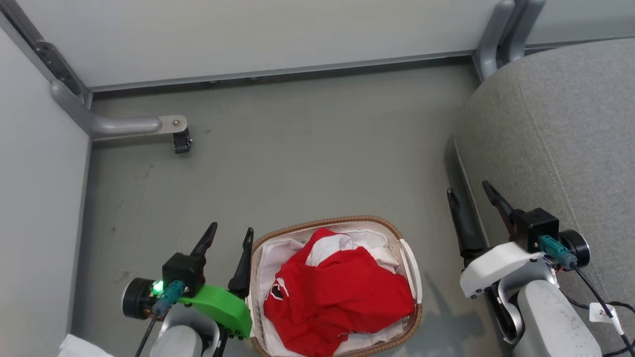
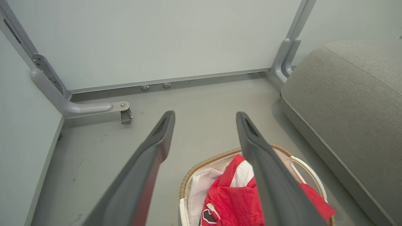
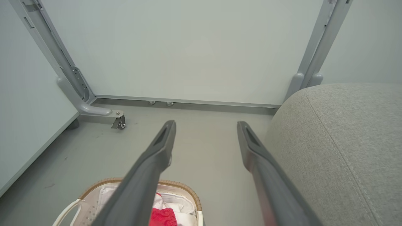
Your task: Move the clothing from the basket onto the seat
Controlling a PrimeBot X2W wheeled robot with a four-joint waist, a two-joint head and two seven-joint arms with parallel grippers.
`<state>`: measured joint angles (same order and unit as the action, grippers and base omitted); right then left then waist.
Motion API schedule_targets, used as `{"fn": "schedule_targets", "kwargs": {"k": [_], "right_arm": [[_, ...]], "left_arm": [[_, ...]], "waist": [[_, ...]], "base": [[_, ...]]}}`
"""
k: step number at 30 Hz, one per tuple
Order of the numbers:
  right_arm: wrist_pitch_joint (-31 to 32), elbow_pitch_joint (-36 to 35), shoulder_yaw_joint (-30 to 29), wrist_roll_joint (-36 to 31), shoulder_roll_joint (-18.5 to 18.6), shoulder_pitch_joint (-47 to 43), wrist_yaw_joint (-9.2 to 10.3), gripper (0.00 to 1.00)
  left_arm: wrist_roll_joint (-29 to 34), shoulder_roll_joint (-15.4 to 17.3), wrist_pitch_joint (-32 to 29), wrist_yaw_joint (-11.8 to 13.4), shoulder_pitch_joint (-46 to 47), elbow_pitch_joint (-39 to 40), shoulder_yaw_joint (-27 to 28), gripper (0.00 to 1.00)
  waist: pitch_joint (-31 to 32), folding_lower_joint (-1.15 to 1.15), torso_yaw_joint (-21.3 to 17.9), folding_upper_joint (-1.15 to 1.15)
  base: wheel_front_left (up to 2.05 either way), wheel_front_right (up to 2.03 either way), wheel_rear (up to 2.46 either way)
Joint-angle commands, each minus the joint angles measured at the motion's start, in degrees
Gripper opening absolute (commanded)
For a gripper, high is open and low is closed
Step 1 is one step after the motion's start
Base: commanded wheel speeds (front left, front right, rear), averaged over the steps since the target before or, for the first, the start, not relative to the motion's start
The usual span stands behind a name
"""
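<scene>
Clothing (image 1: 342,292) lies heaped in the basket (image 1: 347,219); my left gripper (image 1: 231,228) hangs open and empty just beside its rim, my right gripper (image 1: 467,187) open beside the seat (image 1: 560,124).

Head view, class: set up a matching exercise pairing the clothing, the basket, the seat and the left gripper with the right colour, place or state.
Column 1
1. clothing
2. basket
3. seat
4. left gripper

Column 2
A. light grey, at the right
B. open, empty, just left of the basket
C. red and white, heaped in the basket
D. cream-white with a brown rim

Pairs: 1-C, 2-D, 3-A, 4-B
</scene>
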<state>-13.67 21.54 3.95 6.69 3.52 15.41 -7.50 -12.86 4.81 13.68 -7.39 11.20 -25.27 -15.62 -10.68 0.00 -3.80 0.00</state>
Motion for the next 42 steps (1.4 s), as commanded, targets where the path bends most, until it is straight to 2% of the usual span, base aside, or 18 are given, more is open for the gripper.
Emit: {"fn": "schedule_targets", "kwargs": {"k": [1,12,21,27,38,42], "right_arm": [[-0.57,-0.73,0.50,-1.60,0.04,1.72,0.02,1.00],[-1.61,-4.73,3.73,-6.52,-0.31,7.26,0.03,1.00],[-1.60,-8.22,4.83,-5.99,-0.57,9.02,0.03,1.00],[-1.60,-10.60,5.61,-6.18,-0.62,9.34,0.03,1.00],[-1.60,-12.08,7.78,-4.38,-0.57,10.83,0.03,1.00],[-1.60,-11.96,7.61,-3.76,-0.56,10.79,0.03,1.00]], "left_arm": [[0.40,0.51,0.56,-0.14,2.76,-0.77,-1.64,1.00],[1.77,2.21,1.69,-0.16,12.77,-6.52,-16.52,1.00],[-0.18,4.67,1.48,-0.16,19.40,-11.30,-23.91,1.00],[-1.53,6.83,1.48,-0.16,23.24,-14.97,-28.57,1.00],[-4.08,8.78,1.48,-0.17,28.84,-22.05,-32.32,1.00],[-6.19,8.86,1.45,-0.17,30.45,-25.52,-35.41,1.00]], "waist": [[-5.86,0.00,-3.33,0.00],[-19.71,0.00,-8.37,0.00],[-28.54,0.00,-10.29,0.00],[-32.55,0.00,-11.14,0.00],[-37.35,0.00,-13.29,0.00],[-38.11,0.00,-13.55,0.00]], "base": [[0.00,0.00,0.00],[0.00,0.00,0.00],[0.00,0.00,0.00],[0.00,0.00,0.00],[0.00,0.00,0.00],[0.00,0.00,0.00]]}}
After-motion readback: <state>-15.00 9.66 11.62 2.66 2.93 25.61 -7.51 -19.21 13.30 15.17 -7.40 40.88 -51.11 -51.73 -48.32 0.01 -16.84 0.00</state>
